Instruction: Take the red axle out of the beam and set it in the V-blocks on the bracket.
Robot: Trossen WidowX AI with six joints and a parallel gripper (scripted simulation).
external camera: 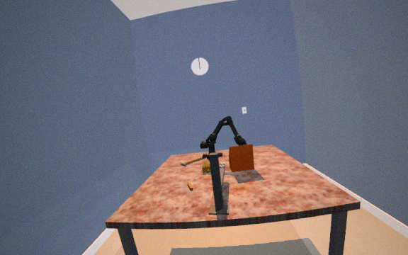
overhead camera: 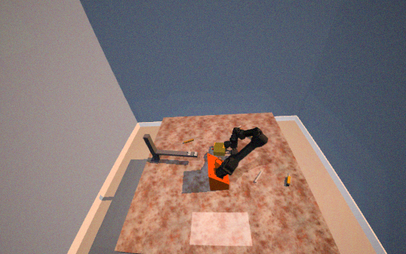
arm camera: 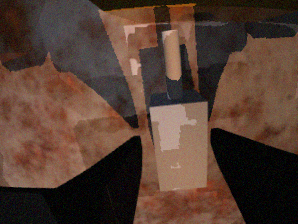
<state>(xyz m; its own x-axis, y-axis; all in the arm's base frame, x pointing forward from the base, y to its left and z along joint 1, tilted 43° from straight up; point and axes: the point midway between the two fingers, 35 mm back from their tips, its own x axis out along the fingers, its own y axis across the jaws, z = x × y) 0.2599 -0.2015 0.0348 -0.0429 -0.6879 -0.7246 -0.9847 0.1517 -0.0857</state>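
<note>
While the tool [overhead camera: 229, 152] [external camera: 212, 156] [arm camera: 176, 139] hovers, mottled reddish tabletop [overhead camera: 220, 202] [external camera: 278, 193] [arm camera: 45, 145], blue walls [overhead camera: 224, 53] [external camera: 218, 42], tan floor [overhead camera: 333, 197] [external camera: 253, 235].

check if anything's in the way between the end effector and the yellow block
Yes: a pale block stands between the open fingers of the end effector, its rod pointing ahead, apparently toward the yellow block.
</note>
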